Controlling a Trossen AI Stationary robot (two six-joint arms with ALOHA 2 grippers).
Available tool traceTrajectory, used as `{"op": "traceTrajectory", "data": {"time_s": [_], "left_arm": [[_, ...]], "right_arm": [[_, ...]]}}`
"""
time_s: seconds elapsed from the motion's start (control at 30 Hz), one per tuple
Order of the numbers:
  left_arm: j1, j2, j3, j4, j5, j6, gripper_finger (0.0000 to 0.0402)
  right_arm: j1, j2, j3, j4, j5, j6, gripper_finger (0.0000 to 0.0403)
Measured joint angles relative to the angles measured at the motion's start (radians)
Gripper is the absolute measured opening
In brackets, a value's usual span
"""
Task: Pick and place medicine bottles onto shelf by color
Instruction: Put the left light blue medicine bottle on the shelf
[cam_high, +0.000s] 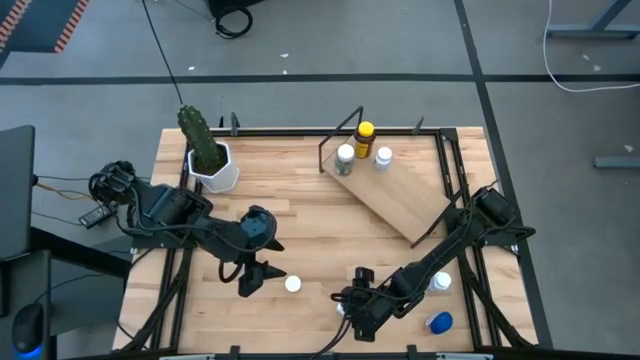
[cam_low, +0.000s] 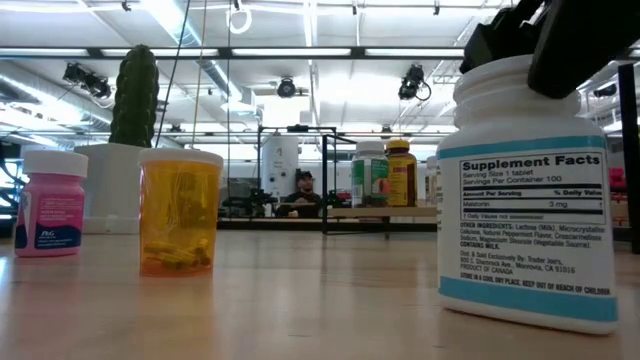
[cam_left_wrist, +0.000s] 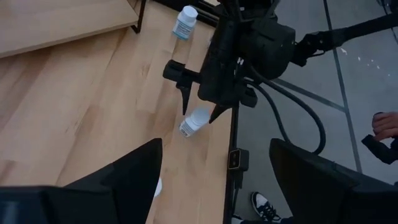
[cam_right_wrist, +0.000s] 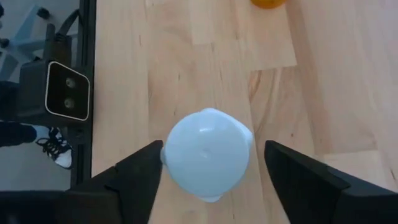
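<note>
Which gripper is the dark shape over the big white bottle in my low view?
Observer: The right gripper. The high view shows its arm reaching to the table's near edge.
Operator: Is it clamped on?
Observer: No. Its wrist view shows the white-capped bottle between open fingers.
Operator: And the left one?
Observer: The left gripper hovers open beside another white-capped bottle.

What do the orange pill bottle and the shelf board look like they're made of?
The orange pill bottle looks like glossy translucent plastic: the pills inside show through its wall. The shelf board looks like light, matte wood with visible grain, on what seems a thin black metal frame.
</note>
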Motion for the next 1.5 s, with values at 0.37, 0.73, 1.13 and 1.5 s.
{"op": "traceTrajectory", "data": {"time_s": [0.37, 0.73, 1.13, 1.5], "left_arm": [[0.000, 0.000, 0.000, 0.064, 0.000, -0.051, 0.0302], [0.000, 0.000, 0.000, 0.146, 0.012, -0.055, 0.0302], [0.001, -0.001, 0.000, 0.200, 0.013, -0.051, 0.0294], [-0.042, -0.002, 0.000, 0.166, 0.013, -0.048, 0.0293]], "right_arm": [[0.000, -0.006, 0.000, -0.017, 0.023, 0.147, 0.0180], [-0.082, -0.172, 0.048, -0.310, 0.176, 0.248, 0.0180], [-0.471, -0.387, 0.048, -0.519, 0.159, 0.077, 0.0182], [-0.761, -0.382, 0.046, -0.519, 0.030, -0.068, 0.0183]]}}
